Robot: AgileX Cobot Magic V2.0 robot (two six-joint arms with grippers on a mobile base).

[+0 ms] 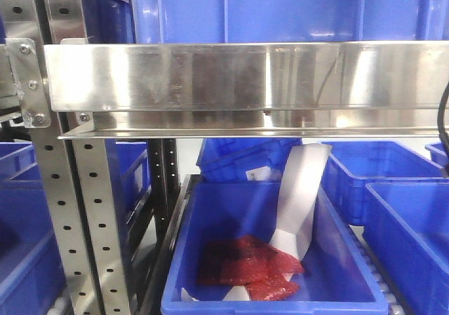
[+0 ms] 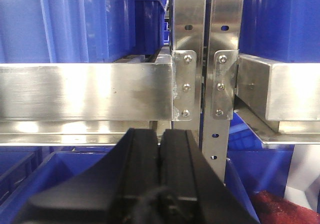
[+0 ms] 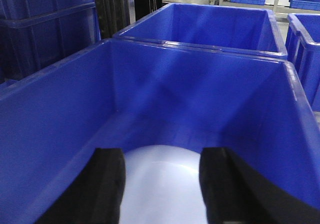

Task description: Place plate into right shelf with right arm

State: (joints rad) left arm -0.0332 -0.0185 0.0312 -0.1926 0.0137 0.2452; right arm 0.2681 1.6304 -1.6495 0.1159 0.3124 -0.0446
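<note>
Right gripper (image 3: 161, 189): jaws spread wide at the bottom of the frame, holding nothing, inside a blue bin (image 3: 60, 114).
Plate (image 3: 160, 184): white, lying on the bin floor, showing between the jaws.
Left gripper (image 2: 160, 151): fingers pressed together, empty, facing the left shelf rail.

Sitting low inside a deep blue bin (image 3: 200, 99) as a plain white plate (image 3: 160, 184), smooth and glossy, facing up, showing only its rounded far edge and part of its surface. Lying close to the bin's floor, well short of the far wall; touching the floor or not, impossible to tell. Standing around it as the right shelf (image 1: 245, 76), shiny stainless steel, spanning broad flat horizontal rails between perforated uprights (image 1: 84, 217), carrying more blue bins above and below the rail.
</note>
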